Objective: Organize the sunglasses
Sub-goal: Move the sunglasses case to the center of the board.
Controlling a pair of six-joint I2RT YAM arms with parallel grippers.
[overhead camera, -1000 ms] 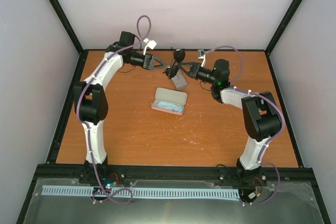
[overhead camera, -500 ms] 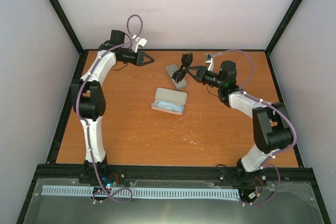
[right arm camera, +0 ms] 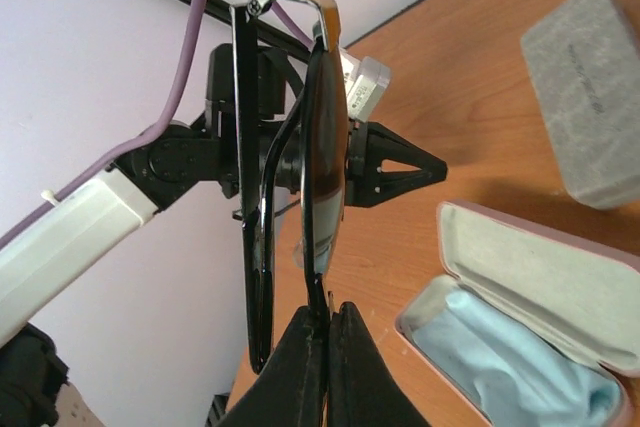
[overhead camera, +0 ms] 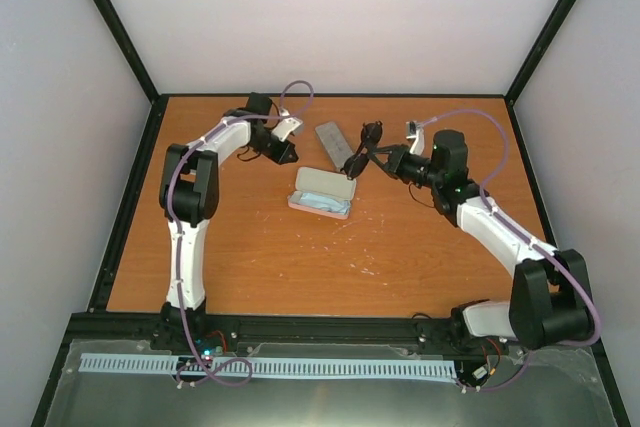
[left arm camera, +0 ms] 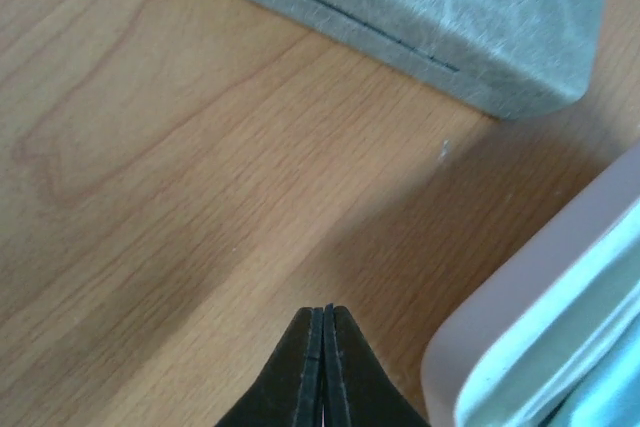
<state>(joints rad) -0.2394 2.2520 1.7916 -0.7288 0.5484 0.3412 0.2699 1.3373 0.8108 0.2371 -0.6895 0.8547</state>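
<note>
The sunglasses (right arm camera: 322, 137), thin black frame with dark lenses, hang folded in the air, and my right gripper (right arm camera: 328, 315) is shut on the bridge between the lenses. In the top view the sunglasses (overhead camera: 370, 134) are held by the right gripper (overhead camera: 372, 155) just right of the grey case (overhead camera: 333, 144). My left gripper (left arm camera: 325, 313) is shut with nothing between its fingers, low over bare wood between the grey case (left arm camera: 420, 7) and the open pink case (left arm camera: 500, 347). From above, the left gripper (overhead camera: 284, 155) sits left of both cases.
The open pink case (overhead camera: 323, 192) lies mid-table with a light-blue cloth (right arm camera: 510, 357) inside it. The closed grey case (right arm camera: 590, 97) lies just behind it. Black frame posts and pale walls bound the wooden table (overhead camera: 300, 257).
My left gripper has shut and swung from the back left down beside the cases. The right arm has drawn back to the right, carrying the sunglasses with it.
</note>
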